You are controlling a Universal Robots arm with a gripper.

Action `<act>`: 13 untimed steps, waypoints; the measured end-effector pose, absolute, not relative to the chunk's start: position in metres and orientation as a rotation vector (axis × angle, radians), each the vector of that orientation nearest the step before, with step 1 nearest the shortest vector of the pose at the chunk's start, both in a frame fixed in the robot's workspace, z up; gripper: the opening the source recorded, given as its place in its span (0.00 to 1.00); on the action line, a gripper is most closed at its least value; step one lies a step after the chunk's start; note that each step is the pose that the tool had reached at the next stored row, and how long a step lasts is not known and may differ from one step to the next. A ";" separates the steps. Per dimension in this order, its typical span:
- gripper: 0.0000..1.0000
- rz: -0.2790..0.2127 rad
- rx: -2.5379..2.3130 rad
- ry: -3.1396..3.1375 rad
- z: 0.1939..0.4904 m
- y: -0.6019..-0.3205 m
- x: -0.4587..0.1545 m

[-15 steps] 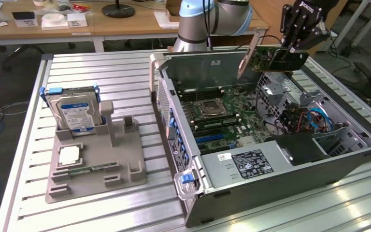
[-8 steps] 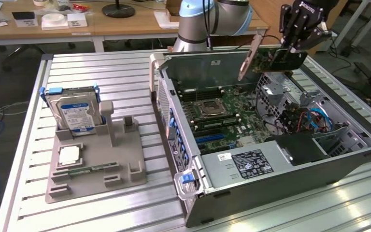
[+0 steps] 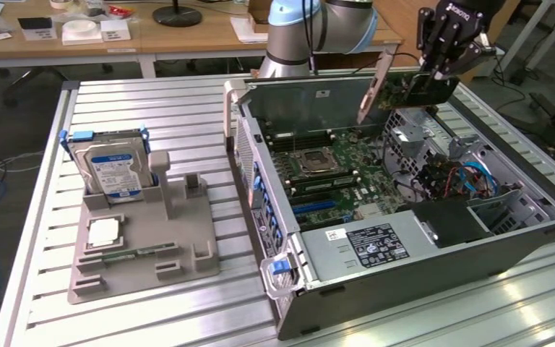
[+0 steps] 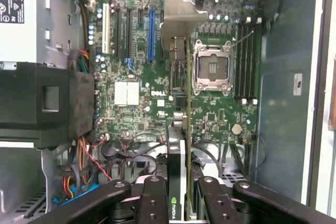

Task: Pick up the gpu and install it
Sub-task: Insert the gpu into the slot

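The gpu (image 3: 418,92) (image 4: 178,77) hung edge-down above the open computer case (image 3: 432,282), over its motherboard (image 4: 131,114). The jaws were partly closed on the card's upper edge, holding it. A hard drive (image 3: 113,170) stood in a grey holder (image 3: 142,246) on the desk (image 3: 162,108).

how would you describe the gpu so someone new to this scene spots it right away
Start at the open computer case. Over its far corner, at the exterior view's right, the black gripper grips the gpu. It is the one card in the air, a green board with a silver end bracket, not seated on the motherboard.
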State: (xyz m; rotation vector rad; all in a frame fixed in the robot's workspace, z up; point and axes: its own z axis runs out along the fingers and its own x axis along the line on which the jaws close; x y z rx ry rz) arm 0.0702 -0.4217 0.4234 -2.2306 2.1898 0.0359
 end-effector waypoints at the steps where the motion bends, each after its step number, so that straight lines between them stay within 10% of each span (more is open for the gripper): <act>1: 0.27 0.029 -2.229 2.186 0.423 -0.422 0.069; 13: 0.27 -0.005 -2.215 2.169 0.418 -0.421 0.059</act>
